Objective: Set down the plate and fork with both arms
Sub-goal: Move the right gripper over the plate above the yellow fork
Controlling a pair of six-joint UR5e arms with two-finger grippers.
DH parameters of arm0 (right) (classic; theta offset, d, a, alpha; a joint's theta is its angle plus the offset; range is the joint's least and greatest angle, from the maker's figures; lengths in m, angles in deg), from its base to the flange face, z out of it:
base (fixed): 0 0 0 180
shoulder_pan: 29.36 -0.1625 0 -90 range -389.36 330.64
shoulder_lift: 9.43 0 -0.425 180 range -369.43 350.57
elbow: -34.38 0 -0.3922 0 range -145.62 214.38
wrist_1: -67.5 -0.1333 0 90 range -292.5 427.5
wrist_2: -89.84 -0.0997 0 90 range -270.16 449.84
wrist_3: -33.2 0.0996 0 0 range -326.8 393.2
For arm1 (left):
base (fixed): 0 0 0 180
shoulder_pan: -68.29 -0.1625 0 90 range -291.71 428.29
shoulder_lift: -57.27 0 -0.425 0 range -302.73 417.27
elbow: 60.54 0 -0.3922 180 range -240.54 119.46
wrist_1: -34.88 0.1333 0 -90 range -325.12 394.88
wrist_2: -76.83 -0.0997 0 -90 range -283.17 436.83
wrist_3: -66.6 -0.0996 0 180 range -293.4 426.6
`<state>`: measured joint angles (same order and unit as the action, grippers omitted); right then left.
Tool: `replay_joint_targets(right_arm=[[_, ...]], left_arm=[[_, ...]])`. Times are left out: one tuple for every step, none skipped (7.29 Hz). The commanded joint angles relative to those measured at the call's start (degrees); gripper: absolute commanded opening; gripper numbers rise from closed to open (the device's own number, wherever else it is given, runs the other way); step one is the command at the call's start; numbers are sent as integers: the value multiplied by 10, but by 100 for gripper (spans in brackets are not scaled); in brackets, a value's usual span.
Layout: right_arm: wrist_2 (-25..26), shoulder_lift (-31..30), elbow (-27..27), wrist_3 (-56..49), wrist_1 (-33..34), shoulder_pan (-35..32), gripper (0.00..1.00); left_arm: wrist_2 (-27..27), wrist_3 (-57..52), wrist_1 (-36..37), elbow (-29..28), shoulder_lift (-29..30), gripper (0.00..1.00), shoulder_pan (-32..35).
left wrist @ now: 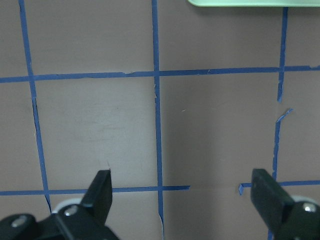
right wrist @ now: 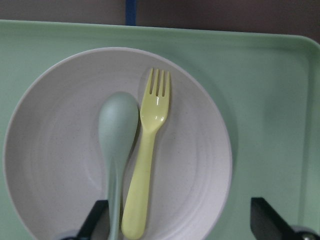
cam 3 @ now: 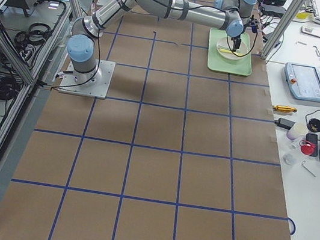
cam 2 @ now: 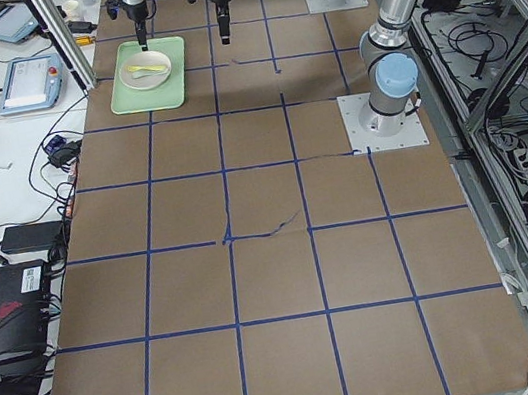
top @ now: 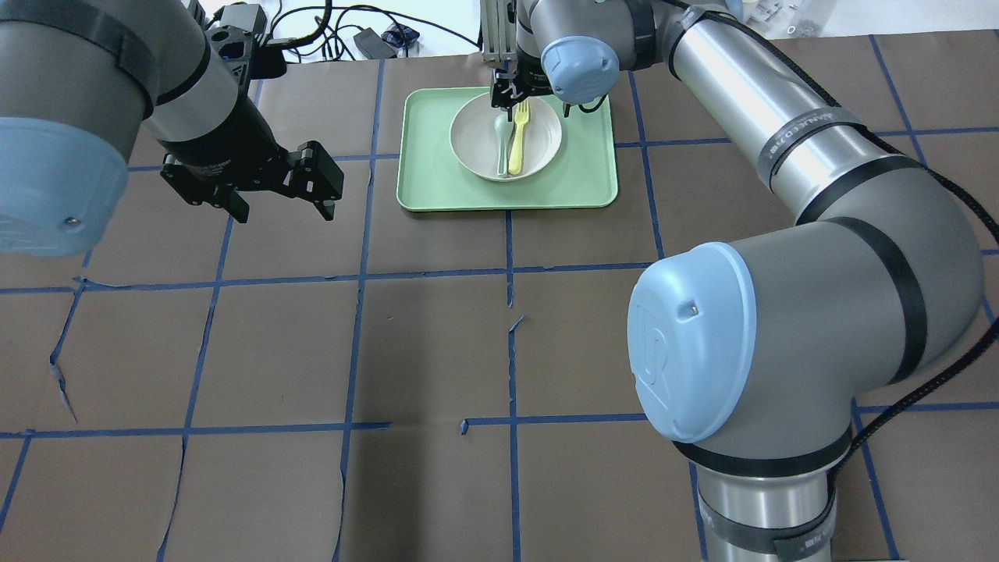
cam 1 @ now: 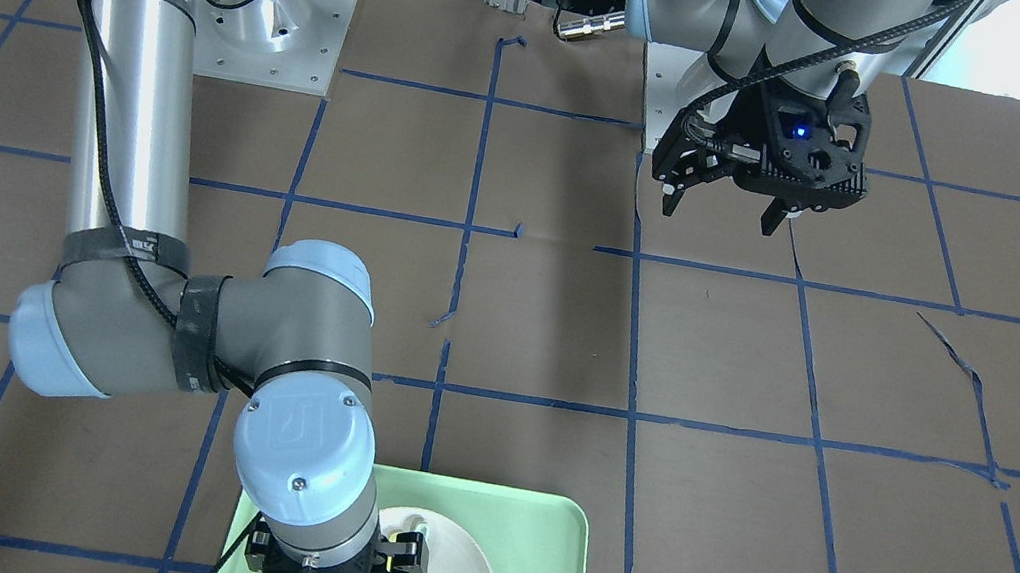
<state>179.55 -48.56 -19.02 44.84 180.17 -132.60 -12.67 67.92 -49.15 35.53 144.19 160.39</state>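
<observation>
Pale-yellow fork (right wrist: 143, 167), grey-green spoon (right wrist: 118, 125), off-white plate (right wrist: 50, 165) (faintly speckled), mint-green tray (right wrist: 270, 100), brown table (top: 429, 351) with blue grid

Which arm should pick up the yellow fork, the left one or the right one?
Probably the right. The right gripper hangs open just above the fork, which lies in the plate on the green tray. The left gripper is open too, but it is over the brown table, off to the tray's side.

The right arm (cam 3: 189, 10) is stretching across the tabletop (cam 3: 159, 126), its gripper (cam 3: 237, 45) hovering over the plate (cam 3: 225, 52) in the far green tray (cam 3: 241, 69).
</observation>
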Motion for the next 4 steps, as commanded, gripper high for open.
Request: replay_joint_targets(right_arm=[[-3,24,8,42,29,-17,95],[-4,27,6,44,28,-21,85],[-4,27,5,44,28,-21,83],[-4,24,-2,37,27,-21,83]], left_arm=[[0,0,0,1,0,100,0],[-1,0,0,1,0,100,0],[0,0,0,0,0,100,0],[-1,0,0,-1,0,100,0]])
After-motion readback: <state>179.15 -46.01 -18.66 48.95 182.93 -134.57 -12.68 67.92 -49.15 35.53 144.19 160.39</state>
